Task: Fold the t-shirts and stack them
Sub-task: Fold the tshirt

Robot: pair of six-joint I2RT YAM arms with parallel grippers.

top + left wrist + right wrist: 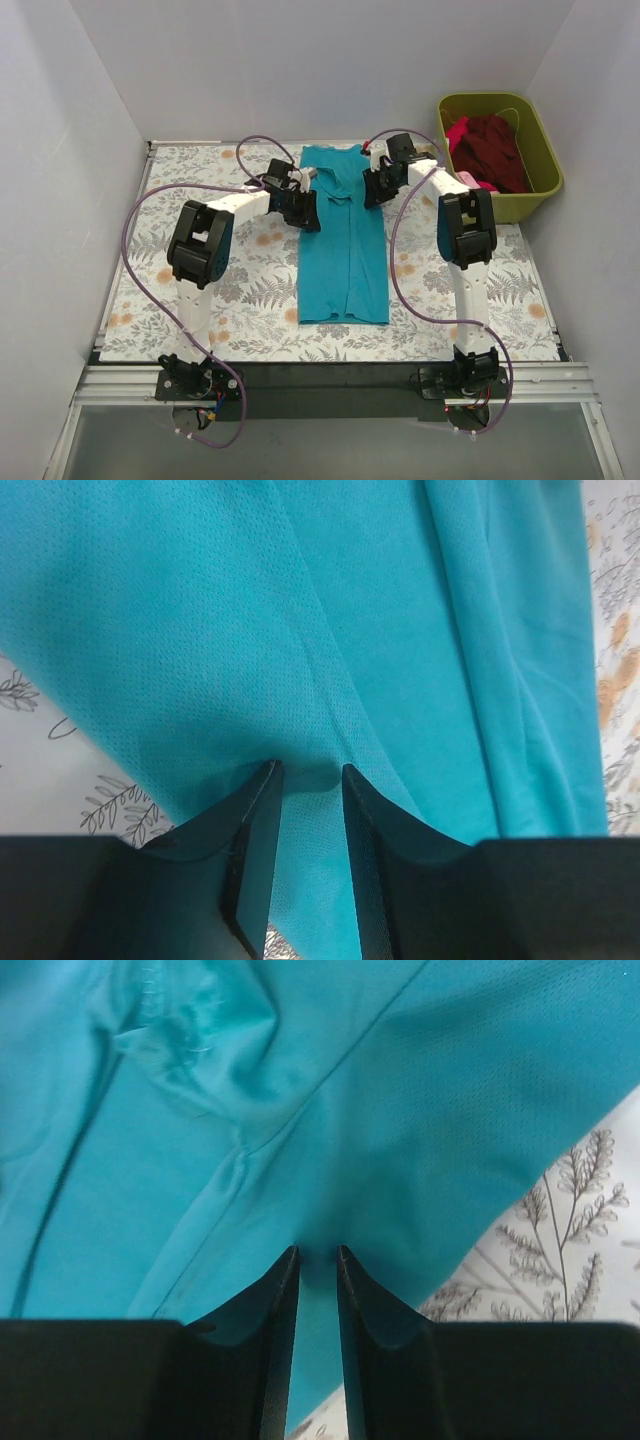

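A teal t-shirt lies folded into a long narrow strip down the middle of the table. My left gripper is at the strip's left edge near the far end, its jaws closed on teal cloth that puckers at the tips. My right gripper is at the right edge opposite, its jaws nearly together on teal cloth at the tips. A dark maroon t-shirt with some pink cloth lies bunched in the bin.
An olive-green plastic bin stands at the far right, beside the right arm. The table has a floral cover. White walls close in the left, back and right. Purple cables loop off both arms.
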